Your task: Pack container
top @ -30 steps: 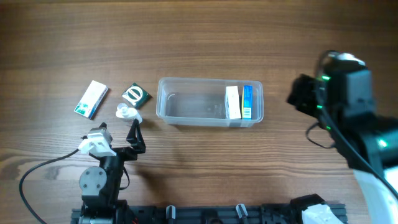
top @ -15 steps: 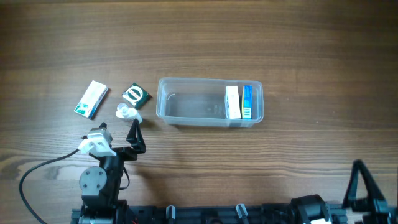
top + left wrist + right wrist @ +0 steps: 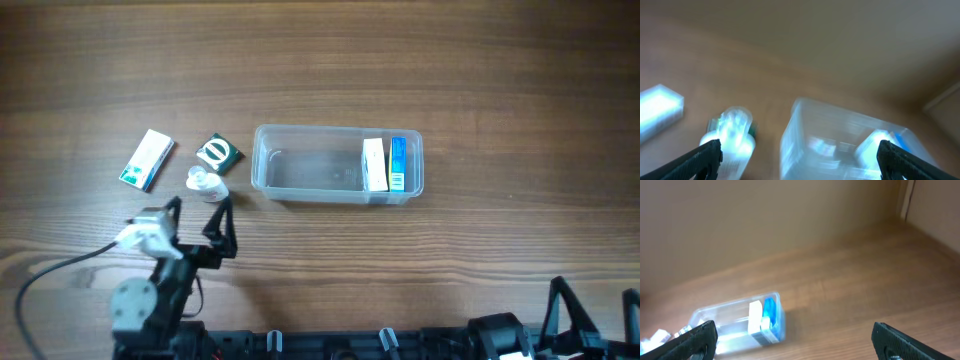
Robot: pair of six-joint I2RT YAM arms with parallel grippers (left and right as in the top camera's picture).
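The clear plastic container (image 3: 310, 165) stands mid-table with a white box (image 3: 374, 164) and a blue box (image 3: 398, 163) upright at its right end. It also shows in the left wrist view (image 3: 840, 145) and the right wrist view (image 3: 730, 325). My left gripper (image 3: 197, 212) is open and empty, just in front of a small white bottle (image 3: 205, 183) that lies left of the container. My right gripper (image 3: 592, 300) is open and empty at the table's front right edge, far from the container.
A white and green box (image 3: 148, 159) lies at the far left. A dark green packet (image 3: 217, 152) lies between it and the container. The left arm's cable runs along the front left of the table.
My right arm has pulled back from beside the container to the front right edge. My left gripper has risen slightly and shifted a little to the right.
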